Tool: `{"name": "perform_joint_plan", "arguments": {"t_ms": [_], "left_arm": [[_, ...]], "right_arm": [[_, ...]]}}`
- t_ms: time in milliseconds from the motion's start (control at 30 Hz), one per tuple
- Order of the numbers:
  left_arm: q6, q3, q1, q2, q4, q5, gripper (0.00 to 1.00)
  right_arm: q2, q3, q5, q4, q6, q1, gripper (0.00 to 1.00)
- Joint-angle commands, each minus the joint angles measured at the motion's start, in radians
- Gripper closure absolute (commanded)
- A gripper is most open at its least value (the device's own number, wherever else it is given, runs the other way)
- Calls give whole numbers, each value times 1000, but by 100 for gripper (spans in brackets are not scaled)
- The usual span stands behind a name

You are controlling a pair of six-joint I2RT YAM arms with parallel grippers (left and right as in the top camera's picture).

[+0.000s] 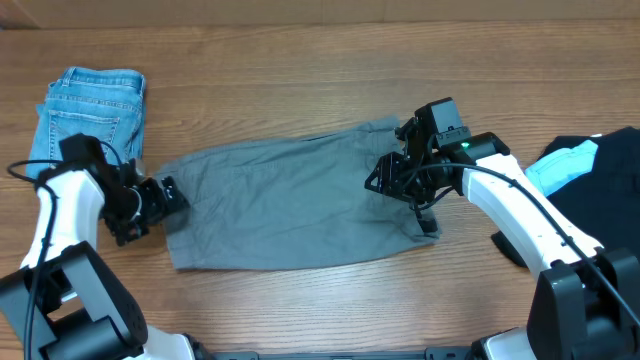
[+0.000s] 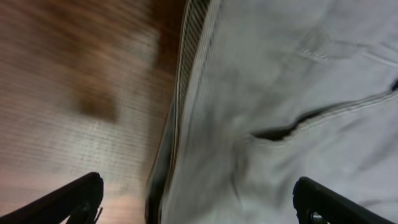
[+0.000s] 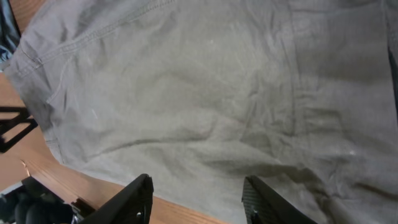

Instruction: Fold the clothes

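Even overhead light; left wrist view blurred, dim.

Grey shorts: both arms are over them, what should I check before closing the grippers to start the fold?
1. Grey shorts spread flat on table: ok.
2. Left gripper open, straddling the shorts' left edge: ok.
3. Right gripper open over fabric near the right end: ok.
4. Grippers low enough to pinch cloth: right not yet; left cannot tell.
5. Folded denim and black garment apart from the shorts: ok.
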Motion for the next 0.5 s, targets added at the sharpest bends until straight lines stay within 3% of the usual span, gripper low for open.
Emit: {"name": "perform_joint_plan", "arguments": {"t_ms": [0, 267, 367, 467], "left_arm": [[53, -95, 0, 23, 106, 39, 0], [153, -129, 0, 184, 245, 141, 3], [188, -129, -1, 245, 255, 201, 17], [226, -129, -1, 283, 241, 214, 41]], "right_arm": [[-11, 15, -7, 2, -11, 6, 48], [-11, 14, -6, -19, -11, 6, 48], [-11, 14, -6, -19, -11, 6, 48], [-11, 14, -6, -19, -11, 6, 48]]}}
